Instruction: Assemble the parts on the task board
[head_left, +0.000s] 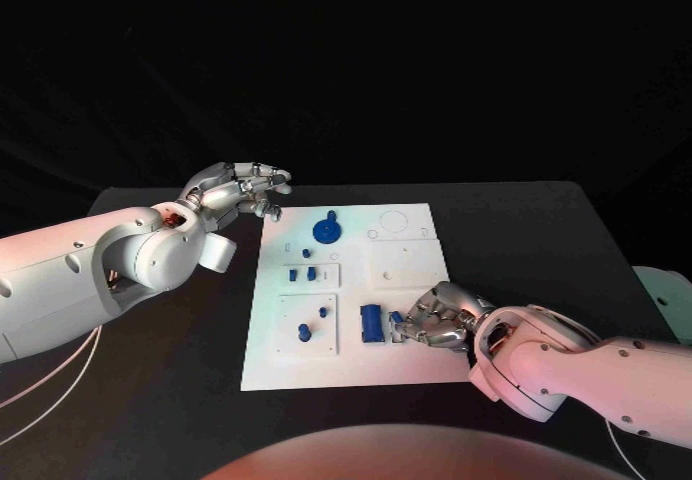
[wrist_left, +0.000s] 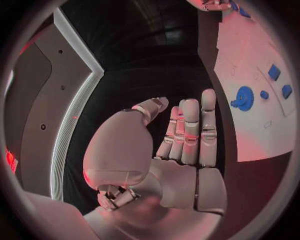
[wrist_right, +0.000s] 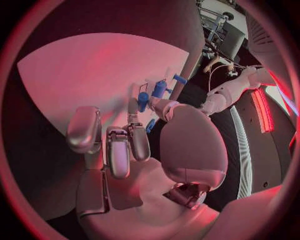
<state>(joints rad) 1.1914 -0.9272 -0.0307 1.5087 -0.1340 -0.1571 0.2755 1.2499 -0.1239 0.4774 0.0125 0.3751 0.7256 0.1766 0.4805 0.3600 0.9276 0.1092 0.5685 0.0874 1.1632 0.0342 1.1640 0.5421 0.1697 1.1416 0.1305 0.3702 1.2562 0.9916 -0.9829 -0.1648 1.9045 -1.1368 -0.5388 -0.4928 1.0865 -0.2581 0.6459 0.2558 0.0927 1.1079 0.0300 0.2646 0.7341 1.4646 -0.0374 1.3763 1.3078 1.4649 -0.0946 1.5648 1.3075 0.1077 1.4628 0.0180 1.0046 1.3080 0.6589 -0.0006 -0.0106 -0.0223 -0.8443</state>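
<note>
Right hand (head_left: 437, 320) on task board (head_left: 411, 362) | touching blue part (head_left: 372, 323)

The board (head_left: 411, 270) is white, plain, with faint grey outlines of circles and squares on it. The parts on it are blue: a round gear (head_left: 329, 232), two small blocks (head_left: 303, 273), three pegs (head_left: 313, 322) and a ribbed bar (head_left: 372, 323). The surface (head_left: 548, 230) beneath is black and bare of pattern. Both arms are white. The left hand (head_left: 248, 188) is silver with dark seams between its segments; the right hand (head_left: 440, 320) is silver likewise. Thin pale cables (head_left: 58, 375) trail from the left arm over the black surface.
</note>
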